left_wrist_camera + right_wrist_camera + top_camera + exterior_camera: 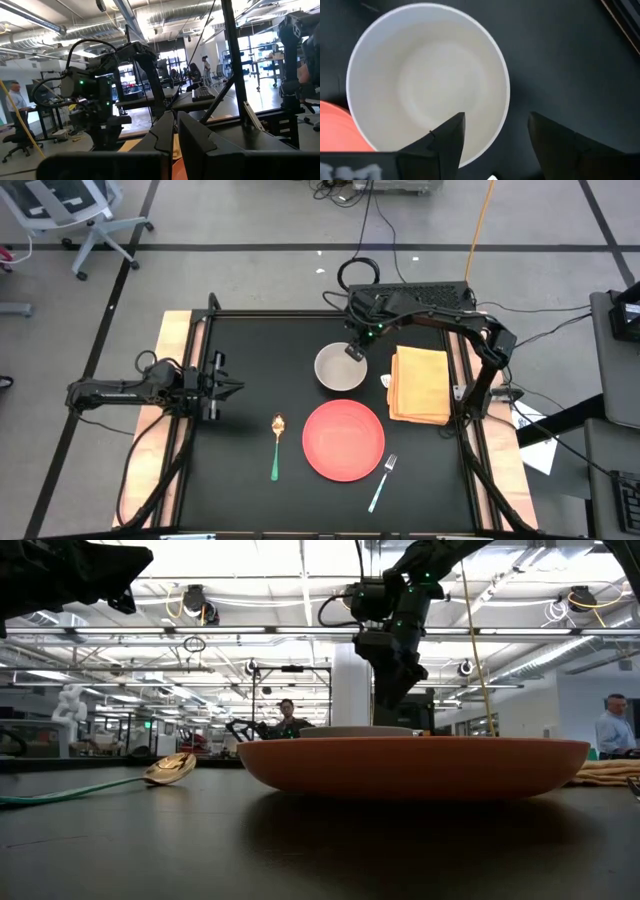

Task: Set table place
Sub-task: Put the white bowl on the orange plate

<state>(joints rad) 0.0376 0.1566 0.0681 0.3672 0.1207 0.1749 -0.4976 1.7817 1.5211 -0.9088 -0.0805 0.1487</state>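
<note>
Above the bowl's rim, the right tool points down, fingers apart, empty.

The square, matte black surface, framed by a black metal rim with light wooden strips along its left and right edges, lies level beneath the overhead camera on a grey floor marked by dark lines.

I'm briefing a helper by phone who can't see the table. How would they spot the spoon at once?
On the black table, find the red plate at the middle front. The spoon lies alone on the plate's left-arm side. Its bowl is gold and its handle green, unlike the pale fork on the plate's other side.
</note>
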